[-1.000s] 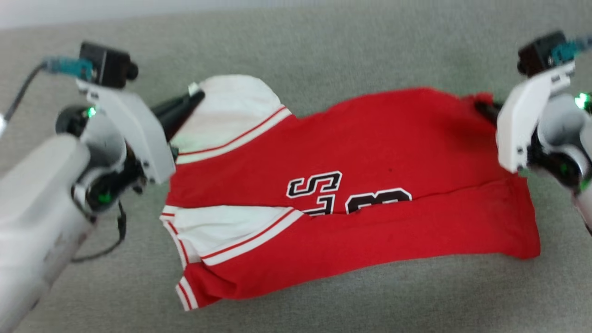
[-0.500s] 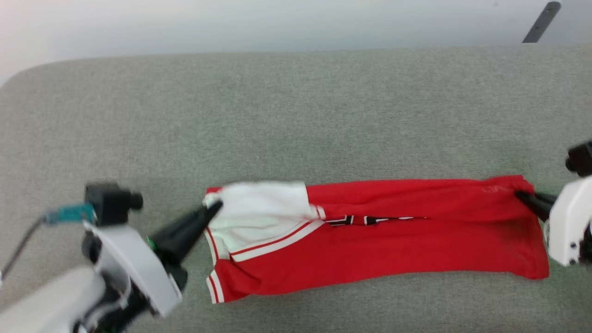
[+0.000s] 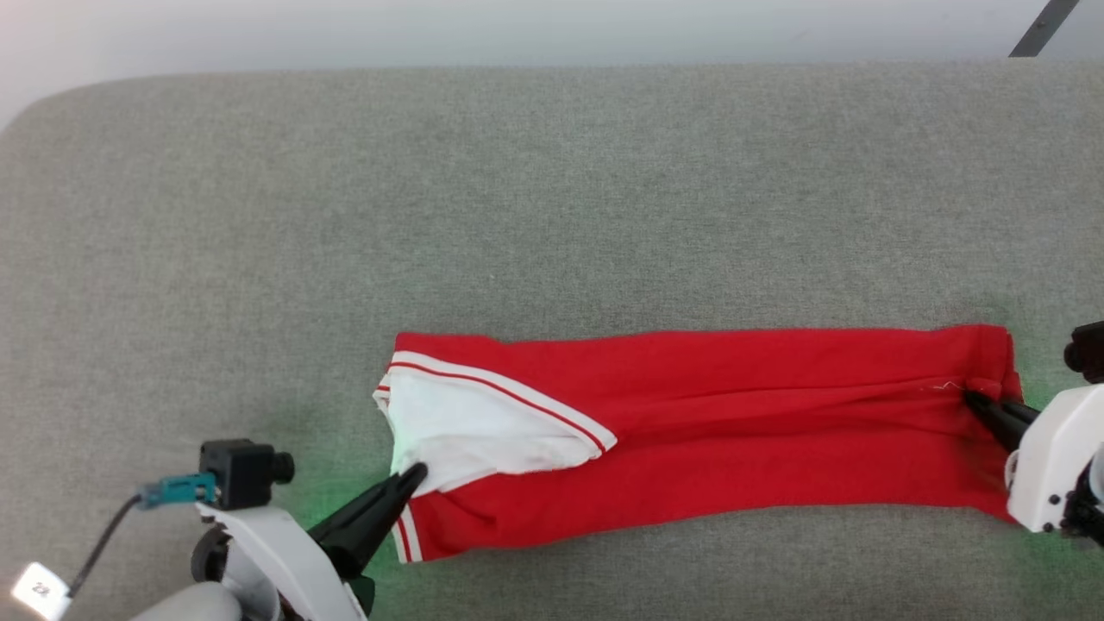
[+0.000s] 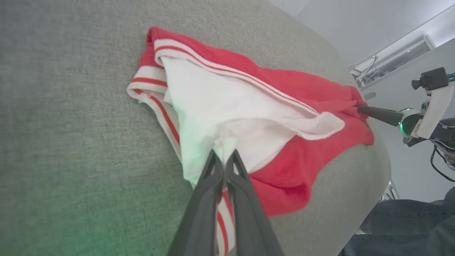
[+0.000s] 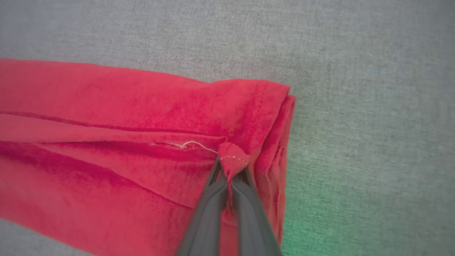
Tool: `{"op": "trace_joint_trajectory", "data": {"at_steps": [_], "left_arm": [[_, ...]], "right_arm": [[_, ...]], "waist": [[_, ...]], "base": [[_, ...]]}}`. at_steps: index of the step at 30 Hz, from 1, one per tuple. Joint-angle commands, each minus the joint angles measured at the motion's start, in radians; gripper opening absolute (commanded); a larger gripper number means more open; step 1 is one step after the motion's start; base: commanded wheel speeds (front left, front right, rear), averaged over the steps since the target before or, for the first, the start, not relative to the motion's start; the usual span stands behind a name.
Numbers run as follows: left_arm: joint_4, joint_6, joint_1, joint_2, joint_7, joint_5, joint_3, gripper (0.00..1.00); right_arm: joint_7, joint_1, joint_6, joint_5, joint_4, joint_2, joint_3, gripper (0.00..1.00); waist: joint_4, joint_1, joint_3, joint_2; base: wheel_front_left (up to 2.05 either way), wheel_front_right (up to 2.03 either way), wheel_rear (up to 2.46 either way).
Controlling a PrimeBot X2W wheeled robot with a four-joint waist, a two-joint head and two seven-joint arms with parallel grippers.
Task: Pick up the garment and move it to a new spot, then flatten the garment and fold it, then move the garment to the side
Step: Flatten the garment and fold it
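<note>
The red jersey (image 3: 733,431) is lying left-to-right on the desk (image 3: 517,216), white end left; the left gripper (image 3: 416,473) and right gripper (image 3: 971,398) are pinching its ends.

right gripper (image 3: 975,399) body beyond the edge

The red garment (image 3: 733,431) is laid flat on the grey surface (image 3: 552,216), folded into a long band, its white striped panel shown at the left end.
</note>
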Motion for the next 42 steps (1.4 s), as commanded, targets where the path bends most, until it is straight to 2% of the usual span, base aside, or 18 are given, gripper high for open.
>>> {"op": "trace_joint_trajectory", "data": {"at_steps": [1, 4, 6, 7, 8, 9, 10, 11, 16, 21, 26, 34, 42], "left_arm": [[0.024, -0.007, 0.008, -0.010, -0.005, 0.003, -0.002, 0.00], [0.078, -0.020, -0.002, -0.038, -0.010, 0.008, -0.003, 0.00], [0.106, -0.027, -0.008, -0.052, -0.012, 0.016, -0.006, 0.20], [0.118, -0.030, -0.011, -0.057, -0.015, 0.020, -0.006, 0.30], [0.128, -0.030, -0.015, -0.063, -0.017, 0.023, -0.006, 0.46], [0.135, -0.034, -0.018, -0.068, -0.019, 0.026, -0.004, 0.64], [0.141, -0.037, -0.020, -0.071, -0.022, 0.027, 0.000, 0.87], [0.144, -0.038, -0.021, -0.075, -0.025, 0.031, 0.005, 1.00], [0.131, -0.038, 0.002, -0.084, -0.039, 0.046, 0.044, 1.00], [0.108, -0.015, 0.037, -0.095, -0.046, 0.059, 0.103, 1.00], [0.100, 0.008, 0.116, -0.168, -0.046, 0.128, 0.277, 1.00], [0.144, -0.002, 0.256, -0.328, -0.046, 0.354, 0.542, 1.00], [0.127, 0.001, 0.313, -0.433, -0.046, 0.690, 0.760, 1.00]], "right_arm": [[0.003, 0.012, -0.001, -0.012, 0.004, 0.011, -0.005, 0.00], [0.006, 0.011, -0.001, -0.027, 0.008, 0.030, -0.012, 0.00], [0.005, 0.011, -0.001, -0.034, 0.008, 0.037, -0.015, 0.02], [0.004, 0.014, -0.001, -0.035, 0.004, 0.040, -0.016, 0.16], [0.003, 0.016, -0.001, -0.032, -0.001, 0.045, -0.019, 0.35], [0.006, 0.018, -0.001, -0.030, -0.005, 0.046, -0.023, 0.50], [0.009, 0.022, -0.001, -0.029, -0.010, 0.045, -0.027, 1.00], [0.015, 0.026, -0.001, -0.026, -0.014, 0.045, -0.032, 1.00], [0.046, 0.060, -0.001, -0.004, -0.055, 0.044, -0.073, 1.00], [0.069, 0.102, -0.001, 0.017, -0.086, 0.039, -0.133, 1.00], [0.099, 0.151, -0.001, 0.024, -0.072, 0.053, -0.236, 1.00], [0.165, 0.194, -0.001, -0.002, -0.021, 0.073, -0.376, 1.00], [0.283, 0.207, -0.001, -0.046, 0.005, 0.107, -0.457, 1.00]], "waist": [[-0.003, 0.0000, 0.002, 0.0000], [-0.007, 0.0000, 0.003, 0.0000], [-0.008, 0.0000, 0.001, 0.0000], [-0.009, 0.0000, 0.000, 0.0000], [-0.010, 0.0000, -0.001, 0.0000], [-0.010, 0.0000, -0.004, 0.0000], [-0.011, 0.0000, -0.007, 0.0000], [-0.010, 0.0000, -0.012, 0.0000], [0.000, 0.0000, -0.046, 0.0000], [0.023, 0.0000, -0.067, 0.0000], [0.071, 0.0000, -0.076, 0.0000], [0.155, 0.0000, -0.065, 0.0000], [0.194, 0.0000, -0.065, 0.0000]], "base": [[0.00, 0.00, 0.00], [0.00, 0.00, 0.00], [0.00, 0.00, 0.00], [0.00, 0.00, 0.00], [0.00, 0.00, 0.00], [0.00, 0.00, 0.00], [0.00, 0.00, 0.00], [0.00, 0.00, 0.00], [0.00, 0.00, 0.00], [0.00, 0.00, 0.00], [0.00, 0.00, 0.00], [0.00, 0.00, 0.00], [0.00, 0.00, 0.00]]}}
